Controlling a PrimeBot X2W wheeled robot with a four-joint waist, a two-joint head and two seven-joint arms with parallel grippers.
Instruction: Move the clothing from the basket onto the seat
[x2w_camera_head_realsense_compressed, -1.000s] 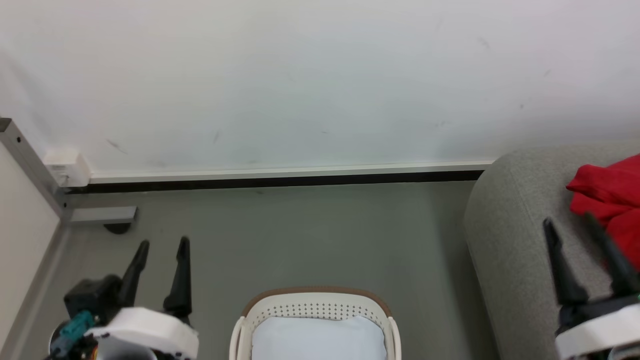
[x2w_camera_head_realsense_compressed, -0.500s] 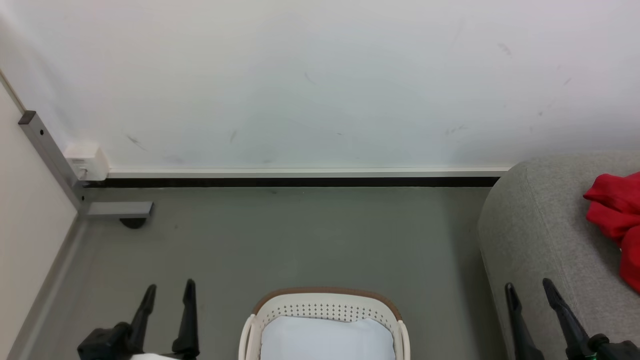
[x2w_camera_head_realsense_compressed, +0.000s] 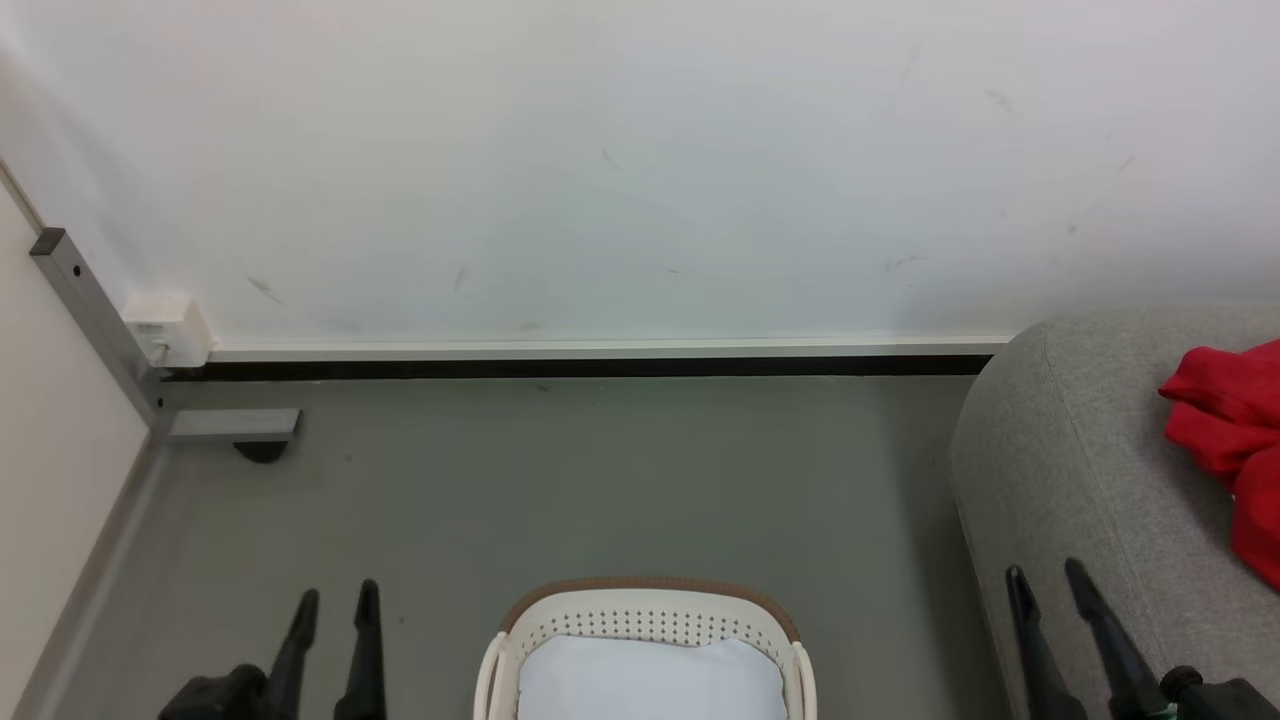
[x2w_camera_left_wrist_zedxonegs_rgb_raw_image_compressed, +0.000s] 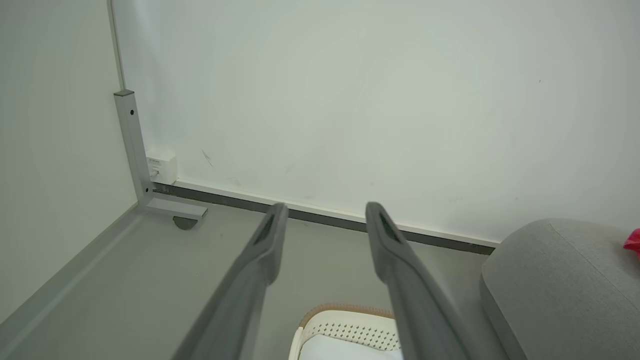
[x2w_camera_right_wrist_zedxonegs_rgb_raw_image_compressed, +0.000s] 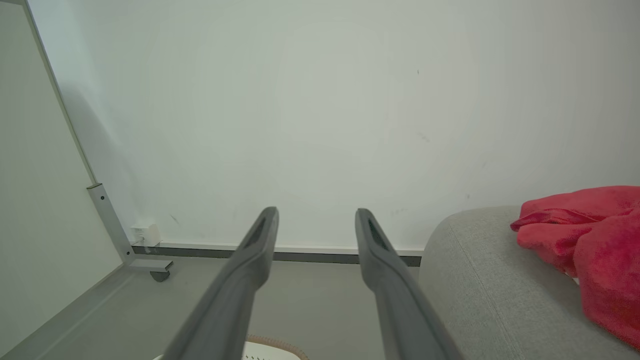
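Bright red clothing (x2w_camera_head_realsense_compressed: 1235, 450) lies bunched on the light grey sofa seat (x2w_camera_head_realsense_compressed: 1080, 480) at the right edge; the right wrist view shows the same clothing (x2w_camera_right_wrist_zedxonegs_rgb_raw_image_compressed: 585, 240) on the seat (x2w_camera_right_wrist_zedxonegs_rgb_raw_image_compressed: 480, 280). The cream-white basket (x2w_camera_head_realsense_compressed: 645, 612) with a brown rim stands on the floor at the bottom centre, and inside it I see just a pale bluish-white pad (x2w_camera_head_realsense_compressed: 650, 680). My left gripper (x2w_camera_head_realsense_compressed: 337, 593) is open at the lower left, left of the basket. My right gripper (x2w_camera_head_realsense_compressed: 1046, 572) is open at the lower right, over the seat's front corner, apart from the clothing.
A white wall with a dark baseboard (x2w_camera_head_realsense_compressed: 600, 366) closes the far side. A grey metal post with a foot (x2w_camera_head_realsense_compressed: 230, 425) and a small white box (x2w_camera_head_realsense_compressed: 165, 325) stand in the left corner. Grey floor (x2w_camera_head_realsense_compressed: 600, 480) lies between the basket and the wall.
Both grippers have dropped toward the bottom of the head view, and the right one has come away from the red clothing. The view has also shifted slightly.
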